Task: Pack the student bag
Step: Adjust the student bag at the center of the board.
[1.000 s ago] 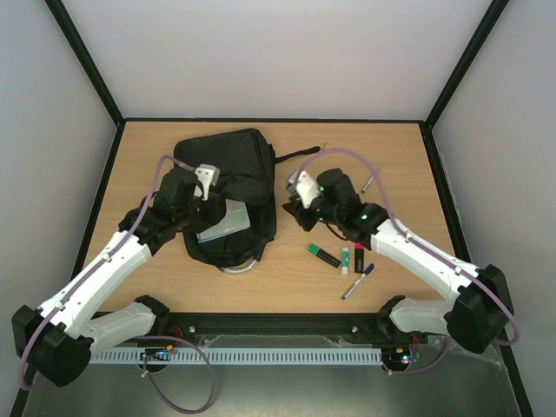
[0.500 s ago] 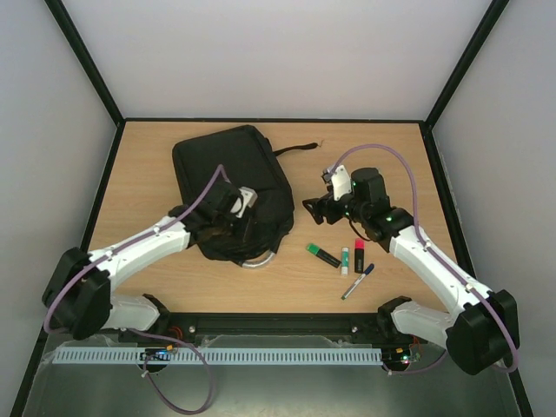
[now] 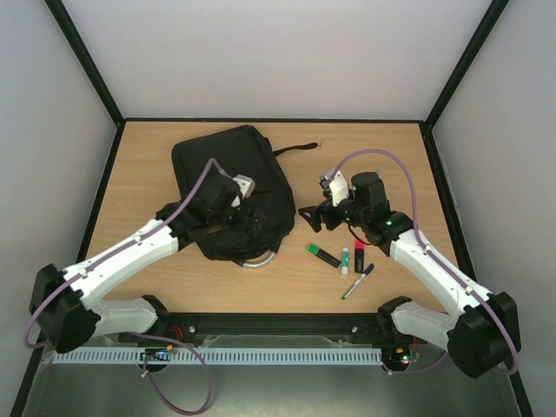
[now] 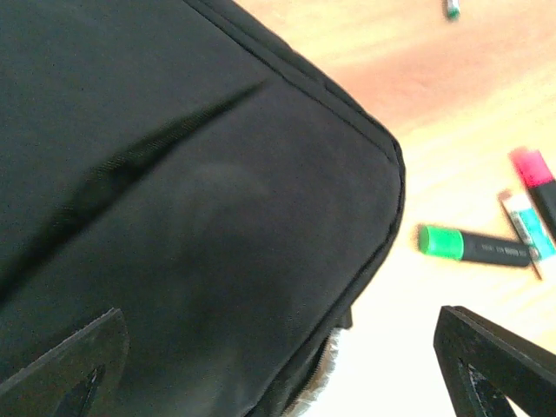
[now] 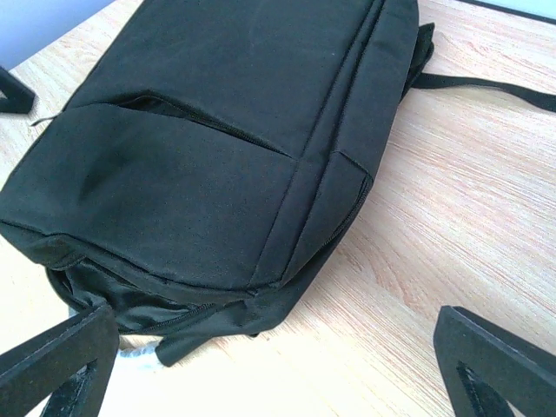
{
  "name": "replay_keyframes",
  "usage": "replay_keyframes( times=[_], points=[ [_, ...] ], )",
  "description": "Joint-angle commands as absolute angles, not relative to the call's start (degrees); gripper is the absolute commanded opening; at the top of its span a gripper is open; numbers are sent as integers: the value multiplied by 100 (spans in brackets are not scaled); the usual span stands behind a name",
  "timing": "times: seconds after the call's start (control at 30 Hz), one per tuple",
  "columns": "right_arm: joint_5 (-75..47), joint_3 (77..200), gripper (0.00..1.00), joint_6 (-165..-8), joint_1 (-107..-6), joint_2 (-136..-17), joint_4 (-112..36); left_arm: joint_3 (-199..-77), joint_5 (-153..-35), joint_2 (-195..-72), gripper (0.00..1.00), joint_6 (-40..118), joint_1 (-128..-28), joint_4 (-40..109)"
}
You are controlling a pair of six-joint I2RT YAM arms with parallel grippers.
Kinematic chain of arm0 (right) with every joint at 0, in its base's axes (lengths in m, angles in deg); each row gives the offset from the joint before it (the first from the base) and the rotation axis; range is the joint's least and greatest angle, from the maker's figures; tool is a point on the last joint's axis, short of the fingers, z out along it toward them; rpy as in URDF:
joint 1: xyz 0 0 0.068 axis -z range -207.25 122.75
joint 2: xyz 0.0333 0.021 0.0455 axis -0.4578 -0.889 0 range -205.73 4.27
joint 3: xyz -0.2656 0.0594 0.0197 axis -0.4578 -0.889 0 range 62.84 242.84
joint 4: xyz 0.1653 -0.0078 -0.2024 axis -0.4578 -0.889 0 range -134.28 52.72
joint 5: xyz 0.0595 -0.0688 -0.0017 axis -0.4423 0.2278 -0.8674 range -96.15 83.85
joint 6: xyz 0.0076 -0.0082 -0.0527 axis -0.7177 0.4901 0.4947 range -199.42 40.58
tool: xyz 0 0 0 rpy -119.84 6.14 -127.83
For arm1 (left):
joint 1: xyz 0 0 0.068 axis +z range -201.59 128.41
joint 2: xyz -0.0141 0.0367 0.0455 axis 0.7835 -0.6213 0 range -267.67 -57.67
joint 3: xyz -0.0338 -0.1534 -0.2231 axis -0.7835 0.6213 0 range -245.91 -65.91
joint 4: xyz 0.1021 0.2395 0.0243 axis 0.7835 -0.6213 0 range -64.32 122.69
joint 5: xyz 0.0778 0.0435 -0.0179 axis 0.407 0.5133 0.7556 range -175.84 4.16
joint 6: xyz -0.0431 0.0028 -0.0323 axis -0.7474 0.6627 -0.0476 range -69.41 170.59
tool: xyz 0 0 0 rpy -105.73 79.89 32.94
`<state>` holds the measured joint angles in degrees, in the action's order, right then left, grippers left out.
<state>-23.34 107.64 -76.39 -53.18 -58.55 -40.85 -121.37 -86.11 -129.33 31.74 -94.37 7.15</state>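
One large black soft fabric student bag lies flat on the light wooden bench, left of centre in the top view, and it fills most of both wrist views. We judge it limp rather than stiff. The cloth should sag and fold wherever it is lifted, so one pinch will not carry the whole shape. The weave looks rough enough to grip, and nothing about the bag seems fragile.

The best holds look to be the one grey-silver loop handle at its lower edge, the one black strap trailing from its upper right, or the lip of the slanting zipped pocket, which gapes slightly.

The left claw hangs over the bag's lower right part, spread wide with nothing in it. The right claw sits just right of the bag, facing it, equally wide and empty.

In the lower right of the top view we count four loose pieces:
- one green-capped black highlighter
- one small white-and-green stick
- one red-capped black marker
- one blue-capped pen

Others may lie hidden beneath the right arm.
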Motion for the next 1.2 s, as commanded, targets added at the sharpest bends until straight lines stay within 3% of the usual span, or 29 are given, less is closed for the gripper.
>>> replay_keyframes(
  times=[0.0,0.13,0.3,0.4,0.53,0.67,0.83,1.17],
  points=[
    [-2431,10588,99,-7642,-5309,-5625,-3887,-12516,-7544,-12537,99,2976,-9395,-158],
    [-2606,10437,99,-7630,-5309,-5593,-3743,-12160,-6636,-11914,99,2944,-9351,130],
    [-2820,10266,99,-7329,-5313,-5632,-3641,-11365,-6582,-11004,99,2908,-8830,954],
    [-2769,10239,99,-7258,-5309,-5658,-3648,-11267,-6932,-10960,99,2687,-8217,965],
    [-3148,10279,99,-7095,-5311,-5680,-3767,-11051,-5815,-11290,99,1433,-7506,619],
    [-3131,10393,99,-7096,-5335,-5763,-3934,-11364,-7757,-12238,99,1788,-6232,669],
    [-2247,10230,99,-7204,-5344,-5585,-3560,-11282,-8672,-12805,99,1475,-5357,1147],
    [-2966,10515,100,-7018,-5344,-6103,-4024,-10582,-9729,-13395,99,1071,-5873,2435]
  ],
)
